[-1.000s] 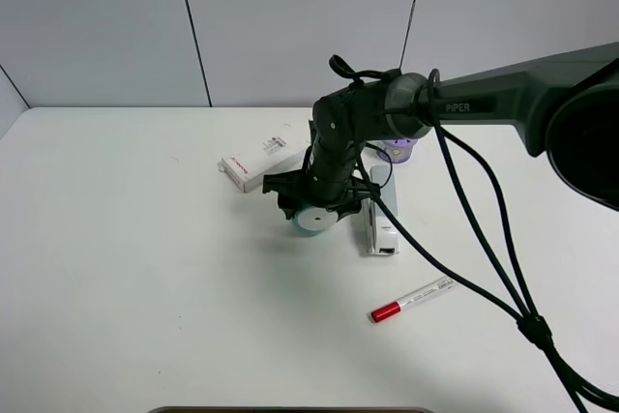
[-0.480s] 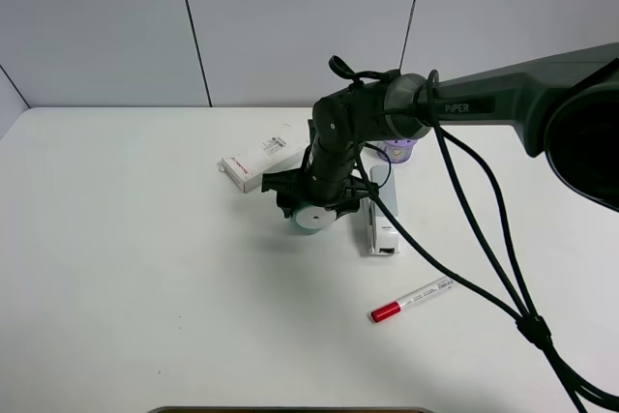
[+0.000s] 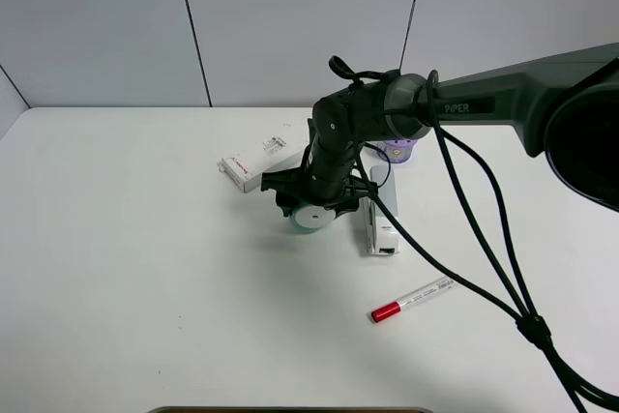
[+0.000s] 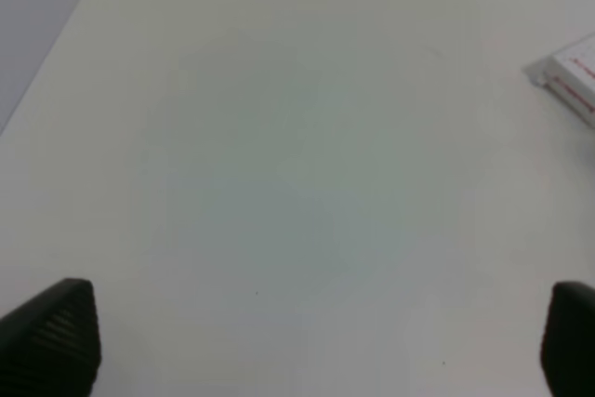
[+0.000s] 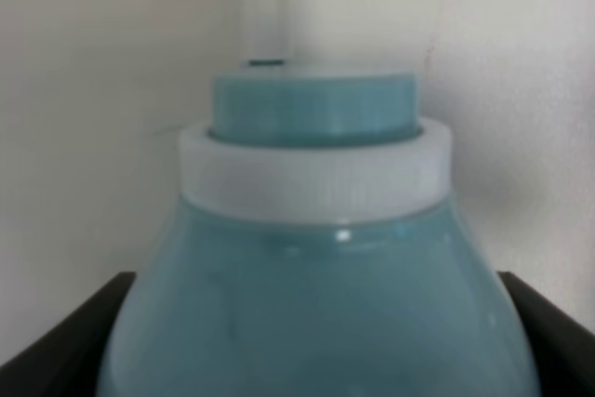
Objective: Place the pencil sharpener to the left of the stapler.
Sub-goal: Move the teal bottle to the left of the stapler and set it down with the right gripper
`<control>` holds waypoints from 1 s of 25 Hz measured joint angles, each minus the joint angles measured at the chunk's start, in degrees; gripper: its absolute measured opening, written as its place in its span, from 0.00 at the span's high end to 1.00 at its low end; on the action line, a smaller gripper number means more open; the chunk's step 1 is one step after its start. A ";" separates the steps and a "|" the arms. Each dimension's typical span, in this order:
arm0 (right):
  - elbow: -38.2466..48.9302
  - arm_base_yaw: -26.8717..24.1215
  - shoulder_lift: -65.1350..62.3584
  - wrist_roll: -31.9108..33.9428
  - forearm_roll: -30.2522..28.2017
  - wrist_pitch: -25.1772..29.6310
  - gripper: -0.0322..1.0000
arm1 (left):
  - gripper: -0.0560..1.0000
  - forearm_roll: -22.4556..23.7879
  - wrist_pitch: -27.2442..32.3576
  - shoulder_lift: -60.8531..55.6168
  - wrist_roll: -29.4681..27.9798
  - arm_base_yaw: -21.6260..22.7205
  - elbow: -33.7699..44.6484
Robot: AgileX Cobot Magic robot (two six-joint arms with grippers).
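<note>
Right claw [image 3: 311, 209] grips the teal pencil sharpener [image 5: 316, 304] across its wide belly at mid-frame, just left of the stapler [image 3: 380, 221], perhaps resting on the counter [image 3: 145, 258]; light, stiff, smooth plastic, its round body looks apt to slip or roll.

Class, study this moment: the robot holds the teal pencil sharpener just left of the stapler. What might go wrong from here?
First, the pencil sharpener is a rounded barrel, so when the right pincer opens it may roll, perhaps against the stapler. Second, the pincer sits close beside the stapler, so opening or pulling away might nudge the stapler out of place.
</note>
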 joint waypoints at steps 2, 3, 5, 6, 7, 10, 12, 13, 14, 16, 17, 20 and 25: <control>0.00 0.00 0.00 0.00 0.00 0.00 0.31 | 0.05 0.00 0.00 0.00 0.00 0.00 0.00; 0.00 0.00 0.00 0.00 0.00 0.00 0.31 | 0.05 0.00 0.00 0.00 0.00 0.00 0.00; 0.00 0.00 0.00 0.00 0.00 0.05 0.31 | 0.05 0.00 0.00 0.00 0.00 0.00 0.00; 0.00 0.00 0.00 0.00 0.00 0.11 0.31 | 0.05 0.00 0.00 0.00 0.00 0.00 0.00; 0.00 0.00 0.00 0.00 0.00 0.17 0.31 | 0.05 0.00 0.00 0.00 0.00 0.00 0.00; 0.00 0.00 0.00 0.00 0.00 0.35 0.31 | 0.05 0.00 0.00 0.00 0.00 0.00 0.00; 0.00 0.00 0.00 0.00 0.00 0.59 0.31 | 0.05 0.00 0.00 0.00 0.00 0.00 0.00; 0.00 0.00 0.00 0.00 0.00 0.65 0.31 | 0.05 0.00 0.00 0.00 0.00 0.00 0.00; 0.00 0.00 0.00 0.00 0.00 0.72 0.31 | 0.05 0.00 0.00 0.00 0.00 0.00 0.00; 0.00 0.00 0.00 0.00 0.00 1.05 0.31 | 0.05 0.00 0.00 0.00 0.00 0.00 0.00; 0.00 0.00 0.00 0.00 0.05 1.27 0.31 | 0.05 0.00 0.00 0.00 0.00 0.00 0.00; 0.00 0.16 0.00 0.00 0.04 1.69 0.31 | 0.05 0.00 0.00 0.00 0.00 0.00 0.00; -0.07 0.35 0.00 -1.03 1.57 1.69 0.25 | 0.05 0.00 0.00 0.00 0.00 0.00 0.00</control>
